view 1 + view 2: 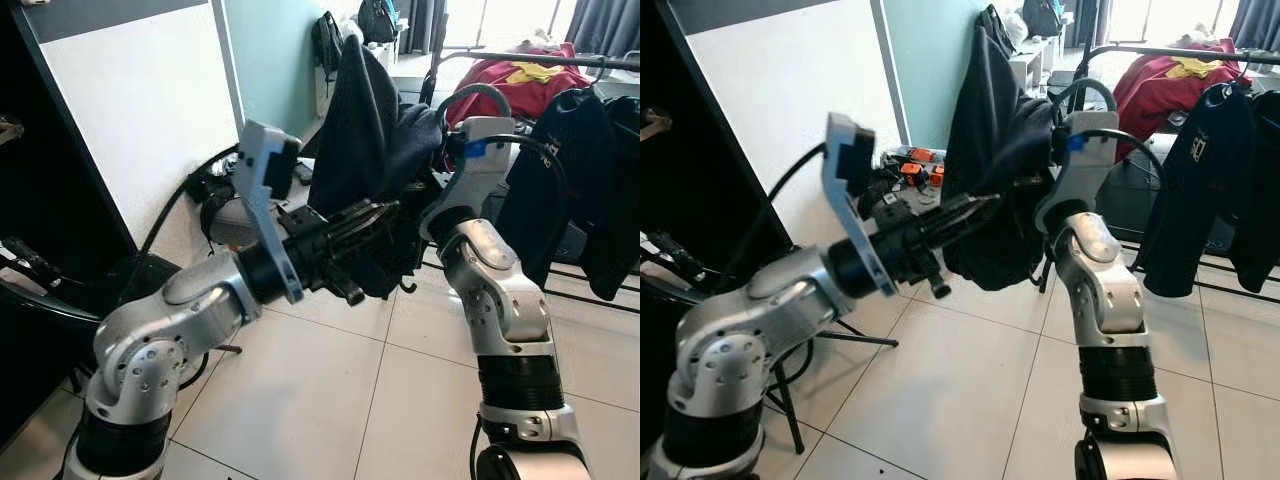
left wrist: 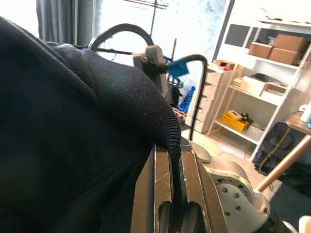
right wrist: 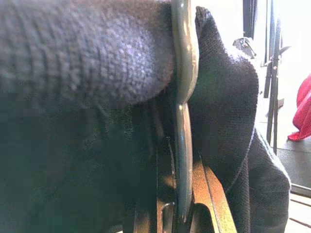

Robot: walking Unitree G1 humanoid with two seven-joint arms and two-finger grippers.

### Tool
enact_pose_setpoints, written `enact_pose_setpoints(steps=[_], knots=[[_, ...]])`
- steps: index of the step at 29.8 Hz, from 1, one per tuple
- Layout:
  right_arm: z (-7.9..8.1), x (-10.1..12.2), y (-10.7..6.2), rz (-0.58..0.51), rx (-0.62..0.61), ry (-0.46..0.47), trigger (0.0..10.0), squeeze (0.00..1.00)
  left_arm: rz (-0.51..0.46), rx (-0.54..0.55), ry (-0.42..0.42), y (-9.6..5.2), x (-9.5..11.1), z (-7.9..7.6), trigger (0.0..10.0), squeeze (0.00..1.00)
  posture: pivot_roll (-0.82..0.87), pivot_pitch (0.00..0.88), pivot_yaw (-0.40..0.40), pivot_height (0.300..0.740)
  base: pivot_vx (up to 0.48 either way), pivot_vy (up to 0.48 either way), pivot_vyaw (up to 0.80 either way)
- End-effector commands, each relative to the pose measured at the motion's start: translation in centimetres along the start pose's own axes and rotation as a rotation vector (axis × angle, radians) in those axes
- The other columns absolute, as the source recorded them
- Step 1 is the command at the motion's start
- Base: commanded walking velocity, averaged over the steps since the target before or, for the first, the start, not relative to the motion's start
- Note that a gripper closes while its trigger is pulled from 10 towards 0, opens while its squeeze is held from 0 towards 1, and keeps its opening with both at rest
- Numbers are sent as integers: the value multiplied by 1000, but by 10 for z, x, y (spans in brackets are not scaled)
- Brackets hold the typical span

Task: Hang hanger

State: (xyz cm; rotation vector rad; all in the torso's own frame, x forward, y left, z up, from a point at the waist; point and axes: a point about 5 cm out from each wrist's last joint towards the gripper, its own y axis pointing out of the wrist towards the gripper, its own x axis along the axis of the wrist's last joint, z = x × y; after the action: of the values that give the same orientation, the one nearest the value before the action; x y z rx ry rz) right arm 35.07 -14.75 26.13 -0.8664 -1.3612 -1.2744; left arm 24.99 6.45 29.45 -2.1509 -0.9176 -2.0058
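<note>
Between both arms, a dark knitted garment (image 1: 375, 150) hangs on a grey metal hanger (image 3: 182, 97). Left gripper (image 2: 176, 160) pinches fabric; right gripper (image 3: 181, 204) clamps the hanger. Pulling apart could slip the garment off.

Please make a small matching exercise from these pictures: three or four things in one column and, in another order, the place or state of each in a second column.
Things:
1. black garment
2. left gripper
3. red garment
4. hanger

Places or states:
A. lying on the rack at the back
B. shut on the cloth's edge
C. held up between the two arms
D. grey bar between the right gripper's fingers

Pairs: 1-C, 2-B, 3-A, 4-D
</note>
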Motion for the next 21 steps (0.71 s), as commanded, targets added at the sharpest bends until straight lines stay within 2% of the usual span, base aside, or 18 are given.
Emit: enact_pose_setpoints(steps=[1,2,5,9,10,11,16,18,19,20,21], knots=[[5,3,4,-21,4,-6,10000,0,-21,58,35,2,4,8,9529,0,-61,0,28,740,0,0,0],[8,1,4,-12,26,-8,10000,0,-18,94,52,3,3,12,10000,0,-67,0,24,740,0,0,0],[15,-2,3,9,89,-18,10000,0,-23,145,69,6,0,16,10000,0,-73,0,23,740,0,0,0],[17,-3,3,13,117,-22,10000,0,-22,150,66,6,-2,16,10000,0,-77,0,22,740,0,0,0],[19,-2,2,11,134,-21,10000,0,-6,147,53,6,-5,16,10000,149,-78,0,22,740,0,0,0],[20,-2,2,9,148,-24,10000,0,11,154,51,5,-7,17,10000,1000,-78,0,24,740,0,0,0],[21,-1,2,5,161,-23,10000,0,37,141,50,4,-10,15,10000,1000,-78,0,25,740,0,0,0],[22,1,1,-3,176,-19,10000,0,75,114,56,2,-14,13,10000,1000,-79,0,25,740,0,0,0],[22,3,0,-15,197,-14,10000,0,123,63,82,-3,-18,8,10000,1000,-78,0,26,740,0,0,0],[22,3,0,-15,197,-14,10000,0,123,63,82,-3,-18,8,10000,1000,-78,0,26,740,0,0,0],[22,7,0,-31,226,-16,10000,0,176,7,105,-10,-22,3,10000,1000,-76,0,25,740,0,0,0]])
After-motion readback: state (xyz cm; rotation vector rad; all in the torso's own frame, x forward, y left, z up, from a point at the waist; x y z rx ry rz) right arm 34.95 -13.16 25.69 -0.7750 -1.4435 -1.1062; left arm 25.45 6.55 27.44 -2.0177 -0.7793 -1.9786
